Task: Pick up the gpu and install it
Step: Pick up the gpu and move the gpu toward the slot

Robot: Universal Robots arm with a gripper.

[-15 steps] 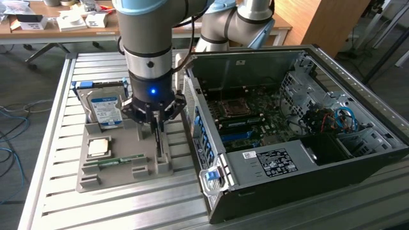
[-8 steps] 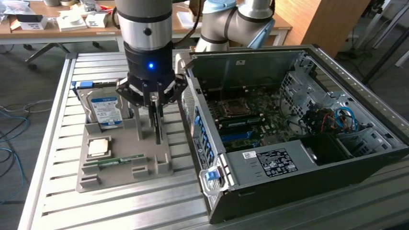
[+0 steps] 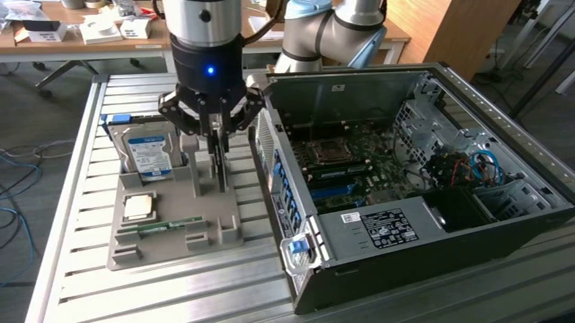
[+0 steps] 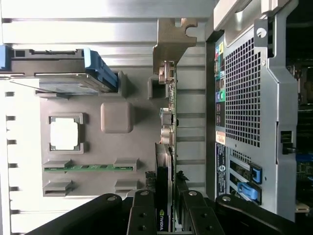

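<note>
While the gripper (image 3: 215,138) hangs over the parts tray (image 3: 134,254), you see its fingers (image 4: 143,215) on either side of the gpu (image 3: 221,176). They press on both faces toward the end away from the bracket (image 4: 172,41). It reads as a pinch on the card, not a spread hand. The gpu is held on edge, lifted out of its tray slot, just beside the open computer case (image 3: 386,282). Its lower edge looks clear of the gray holder.

Handling, as a judgement:
- The card is likely light, stiff and thin.
- It is probably fragile, and it would twist if you squeeze it off-centre.
- The faces are smooth, so a weak grip may slip.
- Take it across the flat faces at the upper edge, over the thicker cooler part. Keep clear of the lower connector edge and the bracket.

Containers:
- The tray holds a hard drive (image 3: 148,156) upright in the far slot.
- A CPU (image 3: 137,207) lies flat in its square recess.
- A memory stick (image 3: 161,227) lies in a narrow groove.
- The case lies on its side with the panel off and the motherboard (image 3: 346,168) inside.
- Cables (image 3: 472,168) sit toward the exterior view's right.
</note>
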